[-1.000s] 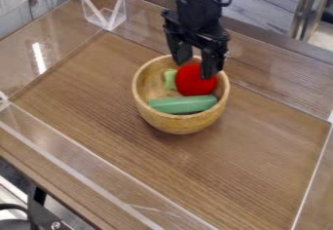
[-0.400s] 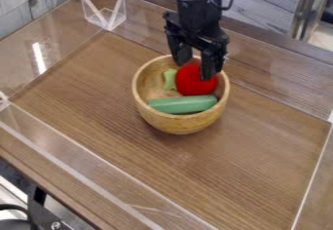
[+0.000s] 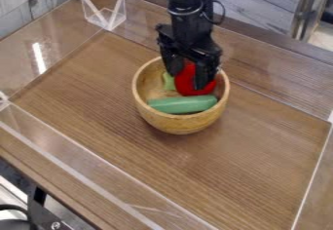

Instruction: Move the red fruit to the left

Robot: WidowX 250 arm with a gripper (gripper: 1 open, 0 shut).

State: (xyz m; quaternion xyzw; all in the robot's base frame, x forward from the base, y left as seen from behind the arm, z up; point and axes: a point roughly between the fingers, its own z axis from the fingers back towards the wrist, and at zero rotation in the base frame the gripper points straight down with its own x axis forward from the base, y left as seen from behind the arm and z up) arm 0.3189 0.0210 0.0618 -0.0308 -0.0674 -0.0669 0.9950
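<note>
Red fruit (image 3: 190, 77): small, round, lying in the wooden bowl (image 3: 156, 116) at its far right side, directly beneath the gripper (image 3: 190, 76), whose black fingers point straight down, spread wide and straddling the fruit, not yet closed on it. Neighbours in the bowl: long green vegetable (image 3: 182, 104) lying crosswise just in front of the fruit, small pale green piece (image 3: 170, 80) just left of it. Obstruction, as judged: the bowl's wall and the pale piece lie in the leftward path, so the fruit needs lifting clear first.

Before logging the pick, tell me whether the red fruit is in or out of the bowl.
In. The red fruit sits inside the wooden bowl beside the long green vegetable, with the gripper lowered around it, jaws open.
</note>
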